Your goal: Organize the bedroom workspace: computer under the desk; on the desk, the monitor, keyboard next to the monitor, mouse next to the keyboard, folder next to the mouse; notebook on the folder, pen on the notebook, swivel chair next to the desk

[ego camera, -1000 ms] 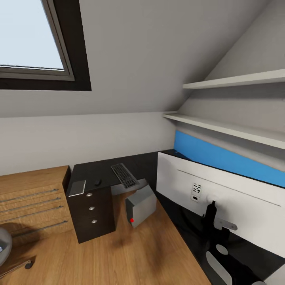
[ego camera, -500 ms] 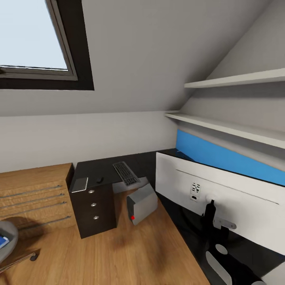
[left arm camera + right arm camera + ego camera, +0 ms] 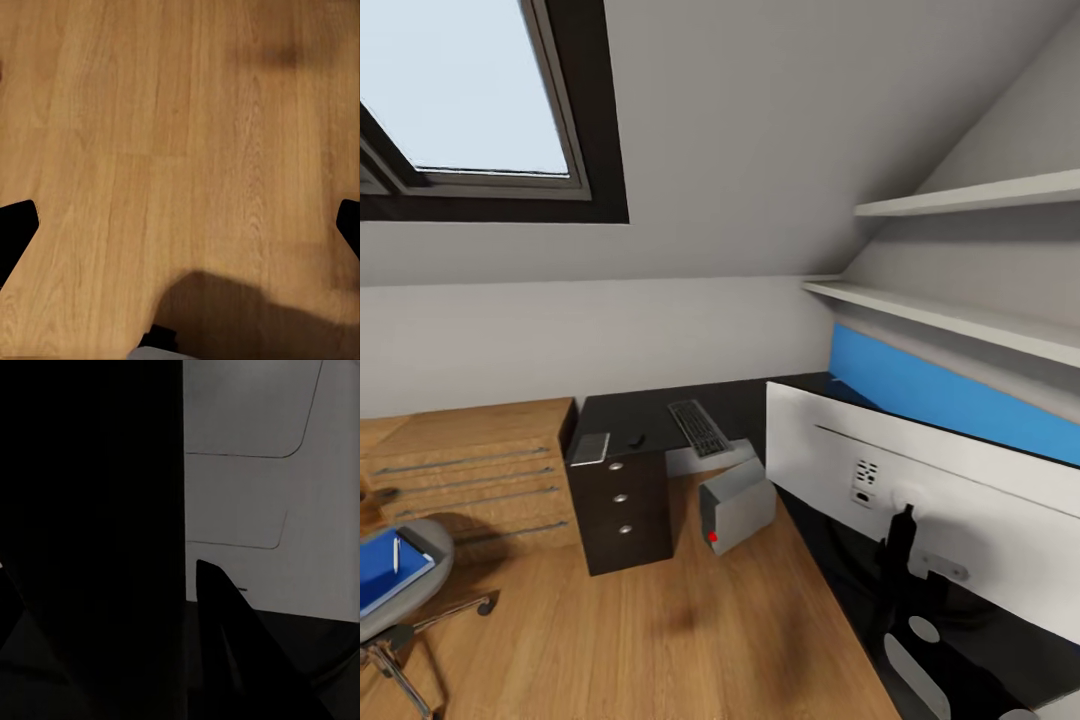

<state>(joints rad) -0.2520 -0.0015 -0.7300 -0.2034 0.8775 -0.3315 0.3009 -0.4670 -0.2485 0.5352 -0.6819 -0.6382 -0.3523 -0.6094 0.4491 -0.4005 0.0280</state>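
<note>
Camera panned; swivel chair point(image 3: 395, 590), folder point(image 3: 385, 578) revealed.

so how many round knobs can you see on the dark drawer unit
3, in a vertical line down the front of the drawer unit under the desk's left end: top, middle, bottom. None seem hidden.

The camera has turned to the left. The swivel chair point(image 3: 390, 590) is now more in the picture, and the blue folder point(image 3: 388, 575) with the pen point(image 3: 396, 554) on it appears.
</note>
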